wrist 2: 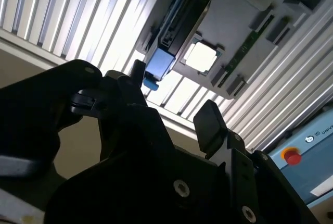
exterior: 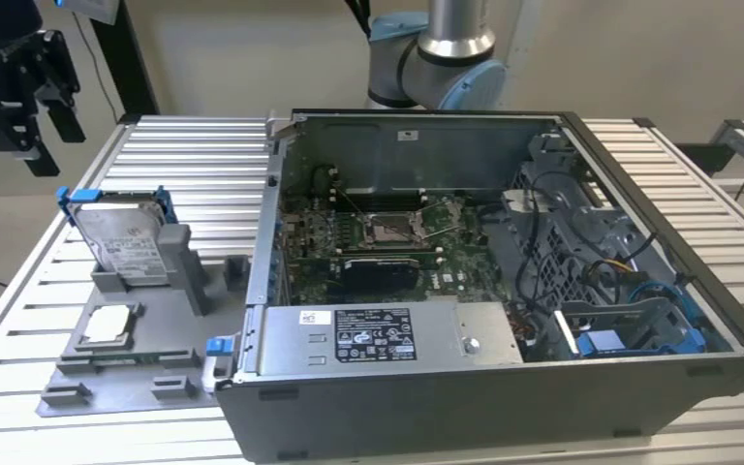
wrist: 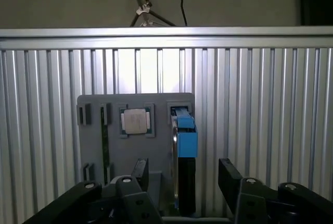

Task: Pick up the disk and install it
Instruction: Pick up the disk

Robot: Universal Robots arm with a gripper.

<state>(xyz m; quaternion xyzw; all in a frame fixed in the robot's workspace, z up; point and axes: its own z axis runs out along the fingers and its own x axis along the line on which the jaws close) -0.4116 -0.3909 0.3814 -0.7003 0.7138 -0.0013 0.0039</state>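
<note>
Blue-framed disk [exterior: 129, 237], upright in grey holder [exterior: 139, 339]

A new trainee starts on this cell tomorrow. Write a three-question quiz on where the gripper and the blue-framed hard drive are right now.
1. True or false: the black two-finger gripper is shut on the silver-grey hard drive in its bright blue plastic carrier.
2. The hard drive is: A) standing on edge in the grey plastic fixture; B) lying flat in that fixture; C) hanging from the gripper.
3. Which small square silver part lies flat in the fixture near the hard drive?
Key: 1 false, the gripper is open and empty; 2 A; 3 the processor chip.
</note>
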